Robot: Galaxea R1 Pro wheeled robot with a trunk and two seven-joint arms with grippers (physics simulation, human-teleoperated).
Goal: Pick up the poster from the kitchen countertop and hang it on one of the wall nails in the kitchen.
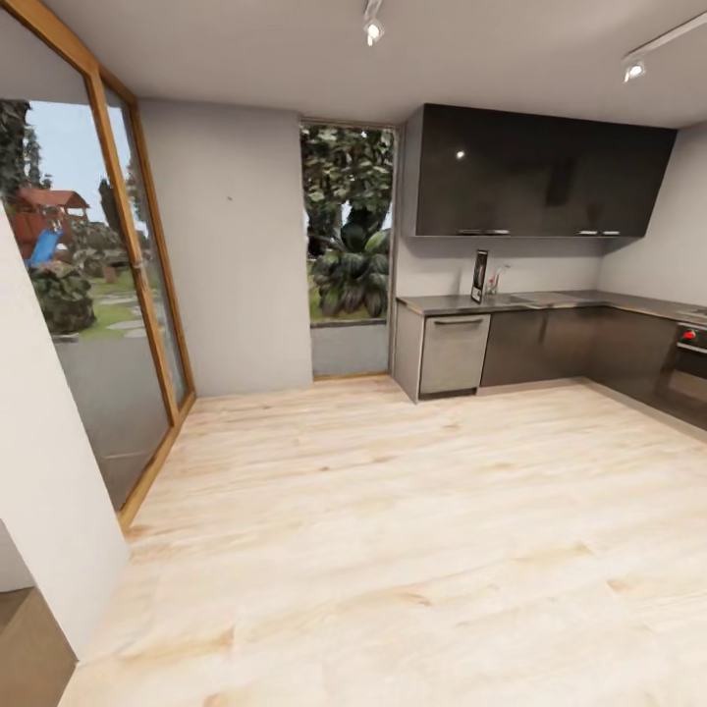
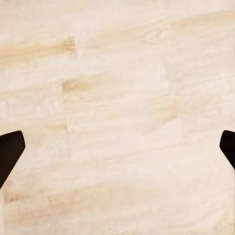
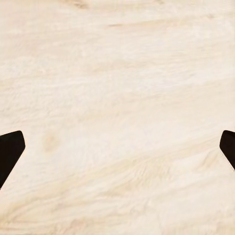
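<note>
Left claw: spread wide, two dark fingertips at opposite edges of the left wrist view, nothing between them. Aimed straight down at the pale wood floor. Likely a carry posture for travel, with both arms tucked and pointing down while the base drives.

Right claw: same condition. Two fingertips far apart, gap empty, bare floor planks below.

Count at the claws: two claws, four fingertips visible, zero objects held.

Outward, head view: broad stretch of floor ahead, kitchen at far right. Poster standing upright on the counter, leaning near the back wall just left of the tap. Upright placement presents a thin edge for a side grasp; artwork too small to read from here. Well apart from both claws; approach step judged barely begun.

One small dark speck on the grey wall panel at far left-centre, between the two glazed openings; probably a wall nail, too small to confirm. Count: one poster, one candidate nail.

Surroundings: dark upper cabinets above the counter, dishwasher front below its near-left end, oven at far right, glass door at left, window with garden plants at centre.
</note>
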